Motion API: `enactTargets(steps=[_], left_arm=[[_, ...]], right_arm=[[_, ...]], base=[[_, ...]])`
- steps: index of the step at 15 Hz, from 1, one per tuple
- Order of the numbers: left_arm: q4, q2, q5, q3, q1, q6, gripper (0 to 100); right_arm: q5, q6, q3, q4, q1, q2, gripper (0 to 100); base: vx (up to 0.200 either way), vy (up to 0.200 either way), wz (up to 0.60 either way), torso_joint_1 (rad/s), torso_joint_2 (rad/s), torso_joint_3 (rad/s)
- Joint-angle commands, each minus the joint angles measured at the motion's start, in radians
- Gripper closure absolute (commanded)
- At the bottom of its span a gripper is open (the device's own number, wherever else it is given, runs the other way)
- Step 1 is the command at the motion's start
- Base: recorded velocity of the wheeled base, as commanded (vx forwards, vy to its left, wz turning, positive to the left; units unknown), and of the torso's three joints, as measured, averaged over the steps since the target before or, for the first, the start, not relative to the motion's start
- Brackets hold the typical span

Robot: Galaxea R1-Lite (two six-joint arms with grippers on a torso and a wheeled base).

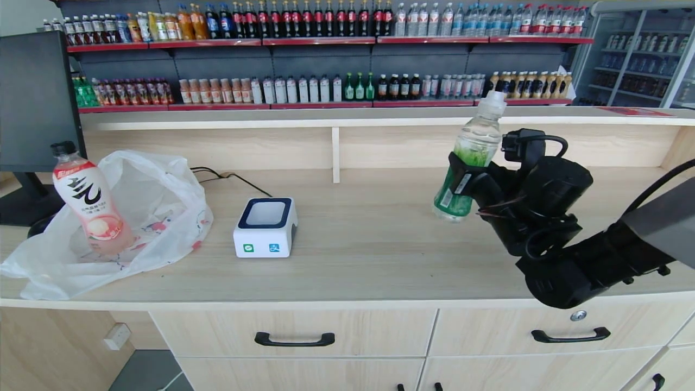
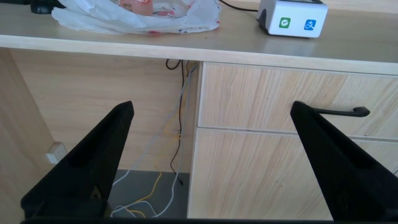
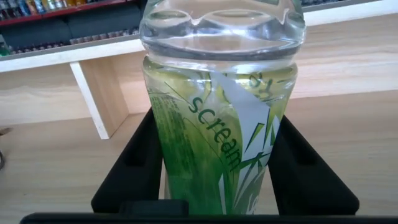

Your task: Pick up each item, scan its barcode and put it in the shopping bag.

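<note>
A pale wooden counter (image 1: 369, 255) with black-handled drawers (image 1: 293, 323) at 6 o'clock faces red-edged drink shelves (image 1: 326, 41) at 12 and a glass-door fridge (image 1: 635, 54) at 2 o'clock.

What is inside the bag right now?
One pink bottle stands upright in the bag. The crumpled plastic hides whether anything else lies beneath its folds.

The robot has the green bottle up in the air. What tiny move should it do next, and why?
Probably swing the green bottle left, toward the white scanner. The right gripper holds it lifted off the counter, well to the scanner's right, so its barcode likely isn't scanned yet. The pink bottle already stands in the shopping bag.
</note>
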Motion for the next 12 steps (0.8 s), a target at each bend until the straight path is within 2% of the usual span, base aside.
enactTargets(steps=[1, 5, 7, 8, 12], left_arm=[[0.000, 0.000, 0.000, 0.000, -0.001, 0.000, 0], [0.000, 0.000, 0.002, 0.000, 0.001, 0.000, 0], [0.000, 0.000, 0.000, 0.000, -0.001, 0.000, 0], [0.000, 0.000, 0.002, 0.000, 0.001, 0.000, 0], [0.000, 0.000, 0.002, 0.000, 0.001, 0.000, 0]], right_arm=[[0.005, -0.005, 0.071, 0.000, 0.023, -0.130, 100], [0.051, -0.017, 0.159, -0.001, 0.061, -0.268, 100], [0.058, -0.008, 0.205, -0.038, 0.072, -0.280, 100], [0.057, -0.012, 0.242, -0.107, 0.089, -0.283, 100], [0.038, -0.078, 0.384, -0.169, 0.225, -0.336, 100]], base=[[0.000, 0.000, 0.00, 0.000, 0.00, 0.000], [0.000, 0.000, 0.00, 0.000, 0.00, 0.000], [0.000, 0.000, 0.00, 0.000, 0.00, 0.000], [0.000, 0.000, 0.00, 0.000, 0.00, 0.000], [0.000, 0.000, 0.00, 0.000, 0.00, 0.000]])
